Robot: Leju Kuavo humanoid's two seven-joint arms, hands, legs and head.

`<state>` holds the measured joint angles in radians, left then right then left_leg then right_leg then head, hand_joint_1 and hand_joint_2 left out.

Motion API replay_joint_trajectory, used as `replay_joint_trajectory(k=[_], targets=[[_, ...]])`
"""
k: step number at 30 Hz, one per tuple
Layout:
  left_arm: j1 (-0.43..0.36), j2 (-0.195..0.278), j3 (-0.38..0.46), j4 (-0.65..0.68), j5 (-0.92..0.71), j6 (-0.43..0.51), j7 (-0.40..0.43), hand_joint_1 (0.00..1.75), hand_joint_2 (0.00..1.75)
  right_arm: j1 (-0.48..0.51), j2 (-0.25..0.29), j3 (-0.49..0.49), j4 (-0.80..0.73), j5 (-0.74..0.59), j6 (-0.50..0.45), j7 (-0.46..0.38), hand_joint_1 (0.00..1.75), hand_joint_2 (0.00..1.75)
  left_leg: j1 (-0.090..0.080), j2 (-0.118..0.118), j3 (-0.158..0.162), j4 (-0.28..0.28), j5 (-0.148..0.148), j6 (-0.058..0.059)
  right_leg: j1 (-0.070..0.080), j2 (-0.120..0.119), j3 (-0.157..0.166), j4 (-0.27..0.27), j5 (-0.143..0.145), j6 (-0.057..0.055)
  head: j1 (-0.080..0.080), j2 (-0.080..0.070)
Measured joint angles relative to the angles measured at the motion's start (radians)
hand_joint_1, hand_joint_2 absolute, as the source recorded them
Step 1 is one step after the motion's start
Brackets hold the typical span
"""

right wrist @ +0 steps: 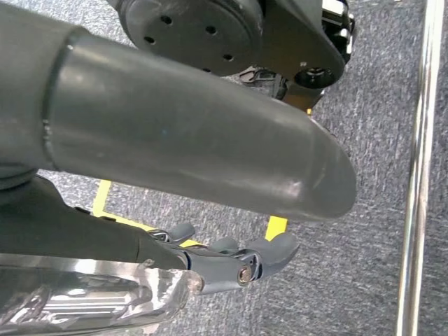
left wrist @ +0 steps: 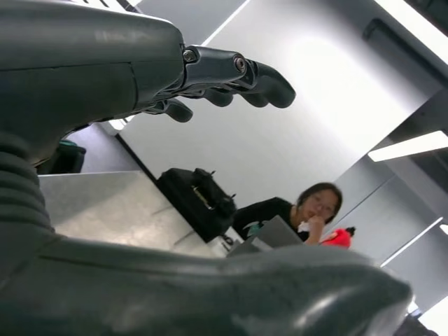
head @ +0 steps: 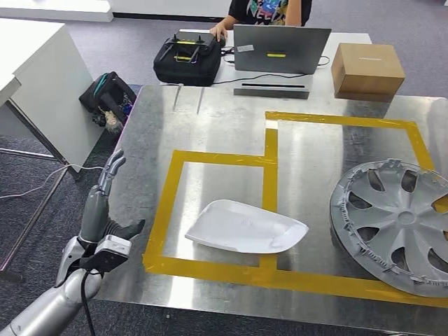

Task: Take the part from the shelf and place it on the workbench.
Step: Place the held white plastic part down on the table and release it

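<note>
The white curved part [head: 246, 227] lies flat on the metal workbench [head: 222, 126], partly inside the left yellow-taped rectangle and across its right tape line. My left hand [head: 103, 203] hovers at the bench's left edge, well to the left of the part, holding nothing. Its fingers [left wrist: 232, 73] stretch out straight in the left wrist view. My right hand [right wrist: 158, 154] hangs over grey carpet with its fingers [right wrist: 248, 255] extended and nothing in them.
A grey wheel cover [head: 396, 224] lies on the bench's right side. At the far end are a laptop [head: 280, 49], a black case [head: 187, 59], a cardboard box [head: 367, 70] and a seated person [head: 264, 10]. A bag [head: 108, 94] sits on the floor beside a white table [head: 42, 77].
</note>
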<state>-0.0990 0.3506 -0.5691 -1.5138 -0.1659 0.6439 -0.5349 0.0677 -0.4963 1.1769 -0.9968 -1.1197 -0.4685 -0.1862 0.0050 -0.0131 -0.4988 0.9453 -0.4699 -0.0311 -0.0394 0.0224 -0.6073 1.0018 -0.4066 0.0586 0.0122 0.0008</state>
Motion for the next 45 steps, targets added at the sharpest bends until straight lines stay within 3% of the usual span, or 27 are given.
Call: replay_joint_trajectory(k=[4,8,18,23,27,29,32,33,34,35,37,39,43,45], targets=[[0.008,0.004,0.009,-0.028,0.029,-0.005,-0.022,0.00,0.00,-0.001,-0.002,0.008,-0.005,-0.011,-0.007,-0.005,0.00,0.00,0.000,0.000,0.000,0.000,0.000,0.000,0.000,0.000,0.000,0.000,0.000,0.000,0.000,0.000],[0.046,0.008,0.041,-0.176,0.239,-0.124,-0.087,0.00,0.00,-0.005,-0.016,0.049,-0.031,-0.054,-0.039,-0.029,0.00,0.00,0.000,0.000,0.000,0.000,0.000,0.000,0.000,0.000,0.000,-0.001,0.000,0.000,0.000,0.000],[0.103,0.016,0.118,-0.373,0.351,-0.323,-0.121,0.00,0.00,-0.018,-0.023,0.101,-0.059,-0.059,-0.053,-0.023,0.00,0.00,-0.002,0.000,-0.002,0.007,-0.005,0.007,-0.003,0.000,0.002,-0.002,0.000,0.003,0.000,0.000],[0.132,0.015,0.156,-0.405,0.350,-0.348,-0.143,0.00,0.00,-0.033,-0.045,0.106,-0.071,-0.067,-0.076,-0.047,0.00,0.00,-0.007,0.000,-0.008,0.019,-0.010,0.018,-0.008,0.000,0.003,-0.003,0.002,0.014,0.000,0.000],[0.133,0.014,0.167,-0.417,0.352,-0.360,-0.141,0.00,0.00,-0.045,-0.050,0.095,-0.075,-0.067,-0.066,-0.042,0.00,0.00,-0.008,0.001,-0.010,0.017,0.002,0.038,-0.010,-0.001,0.002,-0.011,0.008,0.032,0.000,0.000],[0.129,0.013,0.170,-0.421,0.352,-0.365,-0.137,0.00,0.00,-0.049,-0.049,0.089,-0.075,-0.061,-0.059,-0.031,0.00,0.00,-0.004,0.003,-0.008,0.006,0.013,0.049,-0.007,-0.008,-0.020,0.033,-0.026,0.034,0.002,0.000],[0.128,0.012,0.173,-0.421,0.353,-0.373,-0.135,0.00,0.00,-0.047,-0.049,0.078,-0.075,-0.058,-0.047,-0.021,0.00,0.00,-0.004,0.006,-0.010,0.004,0.016,0.052,0.000,-0.014,-0.102,0.234,-0.125,0.030,0.004,0.000],[0.128,0.011,0.174,-0.421,0.352,-0.375,-0.137,0.00,0.00,-0.046,-0.049,0.076,-0.075,-0.056,-0.042,-0.019,0.00,0.00,-0.005,0.006,-0.011,0.005,0.015,0.052,0.002,-0.014,-0.118,0.278,-0.135,0.030,0.004,0.000],[0.128,0.011,0.174,-0.421,0.352,-0.375,-0.138,0.00,0.00,-0.044,-0.049,0.075,-0.075,-0.054,-0.038,-0.017,0.00,0.00,-0.006,0.006,-0.011,0.005,0.015,0.052,0.003,-0.014,-0.115,0.280,-0.125,0.029,0.005,0.000],[0.128,0.010,0.174,-0.421,0.351,-0.375,-0.139,0.00,0.00,-0.043,-0.049,0.074,-0.075,-0.053,-0.035,-0.015,0.00,0.00,-0.005,0.005,-0.010,0.007,0.014,0.050,0.003,-0.015,-0.090,0.238,-0.098,0.029,0.004,0.000],[0.127,0.010,0.175,-0.421,0.351,-0.375,-0.139,0.00,0.00,-0.043,-0.048,0.070,-0.075,-0.052,-0.032,-0.010,0.00,0.00,-0.005,0.004,-0.012,0.013,0.009,0.041,0.003,-0.016,-0.009,0.101,-0.049,0.027,0.005,0.000],[0.121,0.008,0.176,-0.420,0.351,-0.376,-0.139,0.00,0.00,-0.046,-0.045,0.068,-0.075,-0.051,-0.029,-0.004,0.00,0.00,-0.008,0.003,-0.017,0.024,0.004,0.031,0.005,-0.015,0.036,0.027,-0.041,0.017,0.004,0.000],[0.111,0.006,0.177,-0.420,0.350,-0.376,-0.137,0.00,0.00,-0.047,-0.040,0.066,-0.074,-0.049,-0.026,0.002,0.00,0.00,-0.007,0.002,-0.028,0.048,-0.011,0.014,0.006,-0.014,0.029,0.027,-0.047,-0.010,0.001,0.000],[0.114,0.006,0.180,-0.420,0.350,-0.375,-0.138,0.00,0.00,-0.046,-0.039,0.064,-0.074,-0.047,-0.028,0.001,0.00,0.00,-0.005,0.004,-0.065,0.130,-0.069,0.004,0.005,-0.014,0.024,0.025,-0.043,-0.023,-0.003,0.000]])
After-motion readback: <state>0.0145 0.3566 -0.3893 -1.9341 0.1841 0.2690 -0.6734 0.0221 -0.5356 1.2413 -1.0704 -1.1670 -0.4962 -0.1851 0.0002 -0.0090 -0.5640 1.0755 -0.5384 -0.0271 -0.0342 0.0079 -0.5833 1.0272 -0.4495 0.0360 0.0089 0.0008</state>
